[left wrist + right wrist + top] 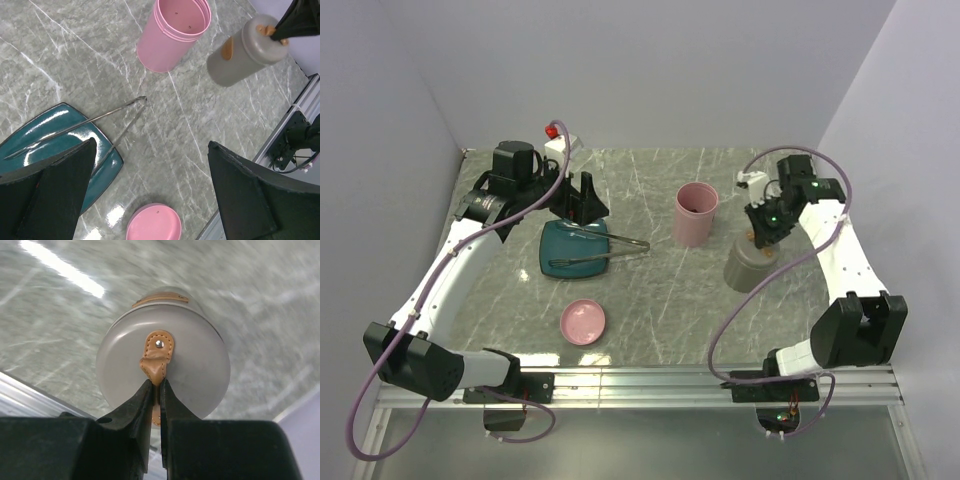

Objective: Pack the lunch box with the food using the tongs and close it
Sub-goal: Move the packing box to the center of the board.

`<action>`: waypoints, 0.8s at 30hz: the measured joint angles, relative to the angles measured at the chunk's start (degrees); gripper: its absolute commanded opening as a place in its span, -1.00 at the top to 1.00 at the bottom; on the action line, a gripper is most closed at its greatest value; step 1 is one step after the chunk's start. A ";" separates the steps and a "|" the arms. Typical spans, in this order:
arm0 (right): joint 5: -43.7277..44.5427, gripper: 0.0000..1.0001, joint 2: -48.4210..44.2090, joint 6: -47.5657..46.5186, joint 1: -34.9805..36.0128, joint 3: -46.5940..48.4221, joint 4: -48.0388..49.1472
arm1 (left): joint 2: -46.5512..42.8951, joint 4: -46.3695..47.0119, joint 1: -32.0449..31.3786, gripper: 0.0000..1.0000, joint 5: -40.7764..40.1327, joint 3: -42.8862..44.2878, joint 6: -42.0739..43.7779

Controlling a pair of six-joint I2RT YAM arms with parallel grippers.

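The lunch box is a pink cylinder [696,213] [175,32] standing open at the table's middle; dark bits of food show inside it. Its grey cover [755,265] [240,52] [162,365] hangs in the air to the right. My right gripper [767,228] [156,387] is shut on the tan leather strap [157,357] on top of that cover. The silver tongs [620,238] [100,118] lie across the teal plate [560,250] [50,125], with their joined end off its right side. My left gripper [582,205] [151,150] hangs wide open above the plate, holding nothing.
A shallow pink lid [584,321] [154,222] lies near the front, below the plate. A white box with a red part is mounted on my left arm. An aluminium rail [650,380] runs along the near table edge. Grey walls enclose the back and sides.
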 measured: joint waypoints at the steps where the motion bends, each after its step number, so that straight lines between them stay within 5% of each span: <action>1: -0.90 1.00 -0.35 -0.15 1.57 -0.42 0.44 | 0.00 0.00 0.00 -0.99 0.00 0.00 -0.13; 15: -12.15 1.00 -0.79 1.40 20.28 -1.49 0.15 | 0.02 0.04 1.57 -0.99 0.61 -0.02 -2.16; 24: -13.64 1.00 3.32 8.57 35.41 1.01 4.87 | -2.34 5.33 17.59 -0.99 14.27 -7.67 -7.23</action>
